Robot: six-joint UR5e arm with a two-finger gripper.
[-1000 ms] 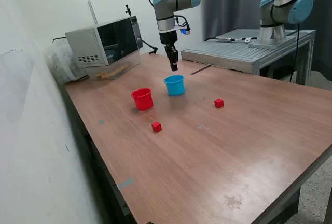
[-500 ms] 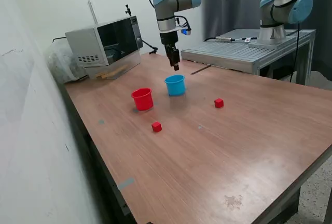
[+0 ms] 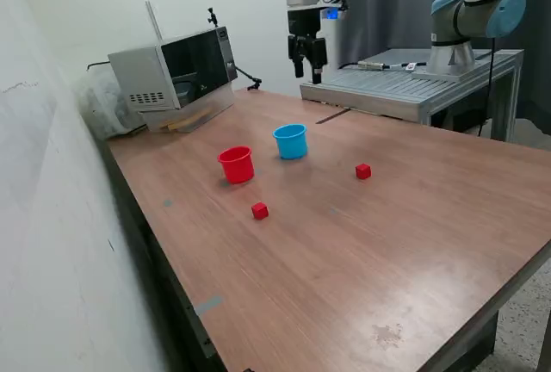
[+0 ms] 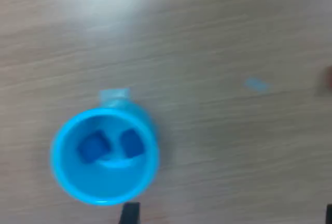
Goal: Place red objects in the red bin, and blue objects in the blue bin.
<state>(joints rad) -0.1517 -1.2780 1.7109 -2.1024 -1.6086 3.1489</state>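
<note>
The blue bin [image 3: 291, 141], a light-blue cup, stands mid-table with the red bin [image 3: 236, 164], a red cup, to its left in the exterior view. In the wrist view two dark blue objects [image 4: 93, 146] [image 4: 132, 143] lie inside the blue bin [image 4: 149, 130]. Two red objects rest on the wood: one [image 3: 260, 210] in front of the red bin, the other [image 3: 363, 170] toward the exterior view's right. My gripper [image 3: 307, 68] hangs high above the table beyond the blue bin, open and empty. Its fingertips [image 4: 128, 213] show wide apart in the wrist view.
A microwave [image 3: 176, 66] sits at the table's back corner by the wall. A metal stand [image 3: 413, 83] carrying a second arm [image 3: 469, 10] borders the far edge. A blurred red patch [image 4: 329, 76] shows at the wrist view's edge.
The gripper has risen well above the blue bin and shifted toward the exterior view's right. Its fingers now stand apart. The bins and red cubes have not moved.
</note>
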